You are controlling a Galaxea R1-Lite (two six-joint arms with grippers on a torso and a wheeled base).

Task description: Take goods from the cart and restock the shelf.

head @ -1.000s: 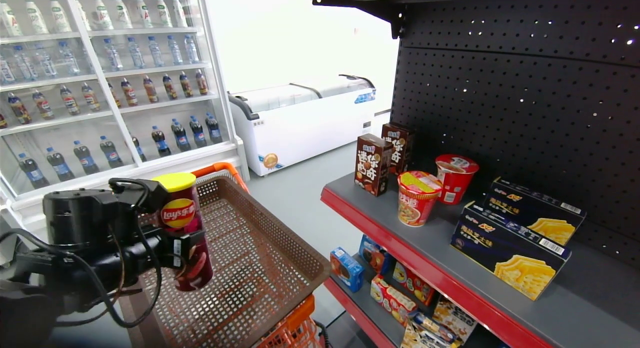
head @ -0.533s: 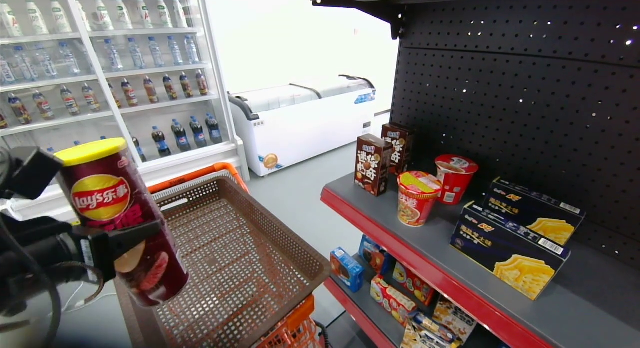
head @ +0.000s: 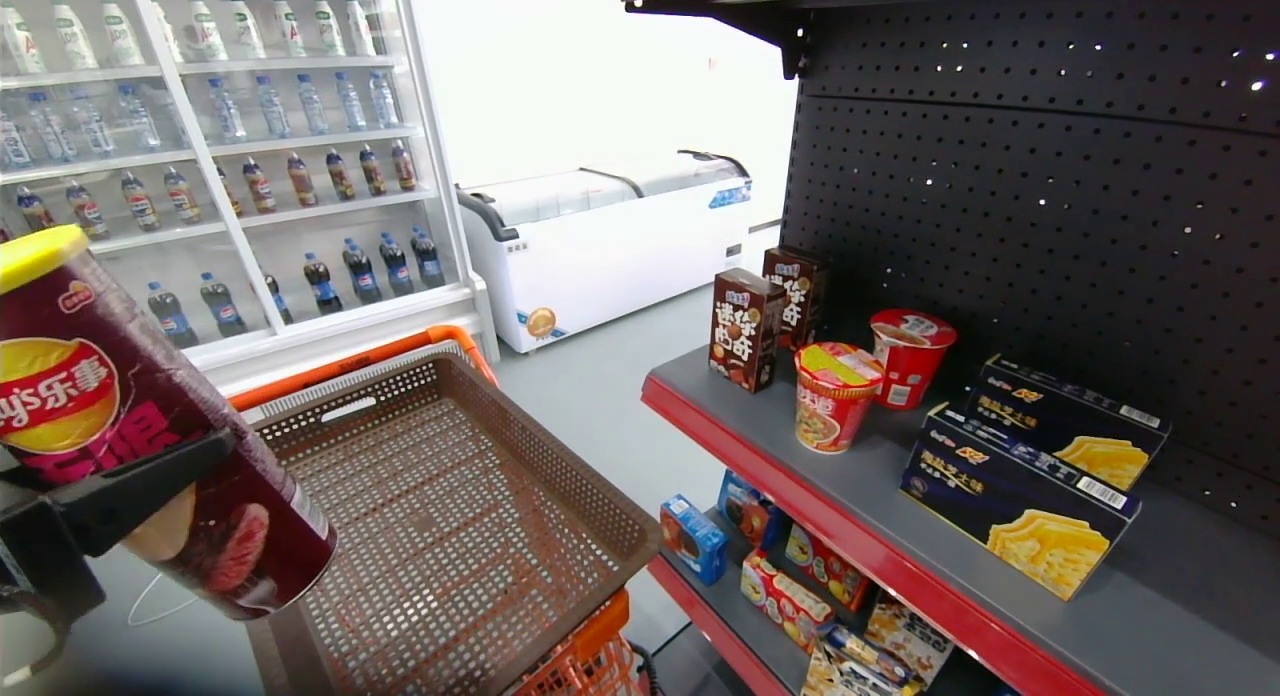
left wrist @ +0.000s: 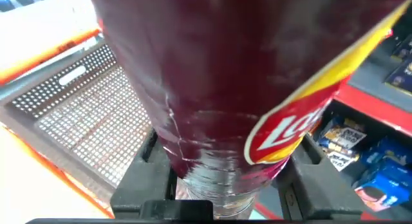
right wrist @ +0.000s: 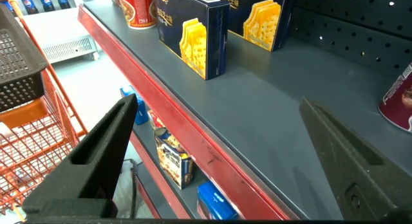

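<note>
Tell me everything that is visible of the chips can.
The chips can is a tall, glossy dark red tube with a yellow lid, a yellow and red logo and pictured chips near its base. It is tilted, lid leaning left, in the air beside the brown basket. Black fingers of the left gripper clamp its middle.

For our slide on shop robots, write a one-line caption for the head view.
Left gripper holds a tilted chip can beside the cart basket, with the stocked shelf to the right.
</note>
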